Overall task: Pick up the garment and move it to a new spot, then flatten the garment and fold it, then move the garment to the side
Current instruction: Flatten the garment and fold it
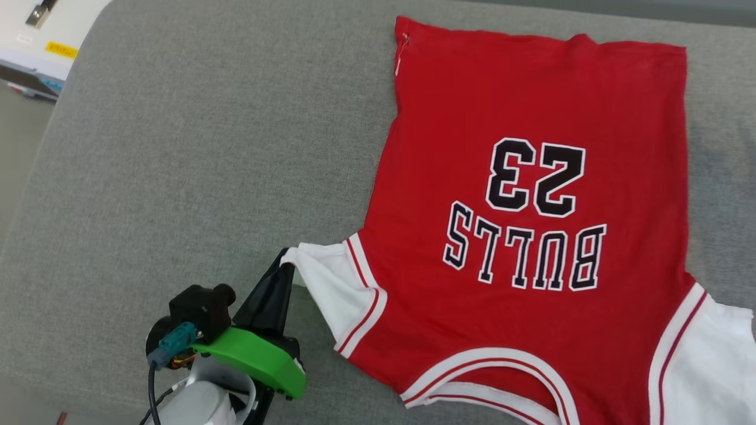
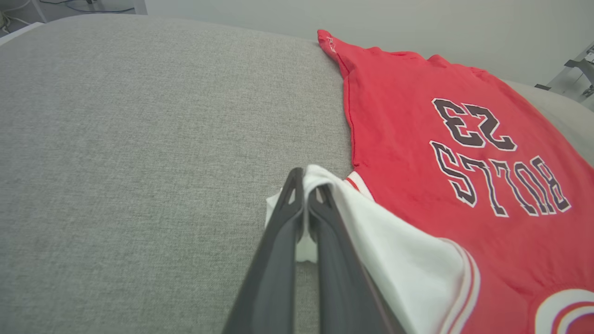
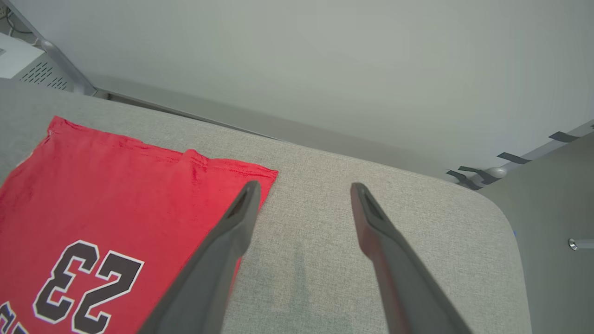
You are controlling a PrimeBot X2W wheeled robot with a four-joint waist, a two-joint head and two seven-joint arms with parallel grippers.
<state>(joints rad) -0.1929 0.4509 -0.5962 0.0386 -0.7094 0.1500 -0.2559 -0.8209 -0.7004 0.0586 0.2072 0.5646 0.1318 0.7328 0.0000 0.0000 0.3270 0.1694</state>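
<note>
The garment (image 1: 531, 118) lies spread flat on the grey cushion (image 1: 177, 147), print side up, with the hem far from the robot and the collar (image 1: 490, 360) near it. The left gripper (image 1: 287, 264) is clamped on the tip of the white sleeve (image 1: 328, 283). The left wrist view shows that cloth bunched between its closed fingers (image 2: 278, 241). In the right wrist view the right gripper (image 3: 305, 188) is spread wide and holds nothing, over bare cushion just beside the garment's far hem corner, with a pale wall (image 3: 325, 69) beyond. The head view adds the striped collar and the second sleeve at its lower right.
</note>
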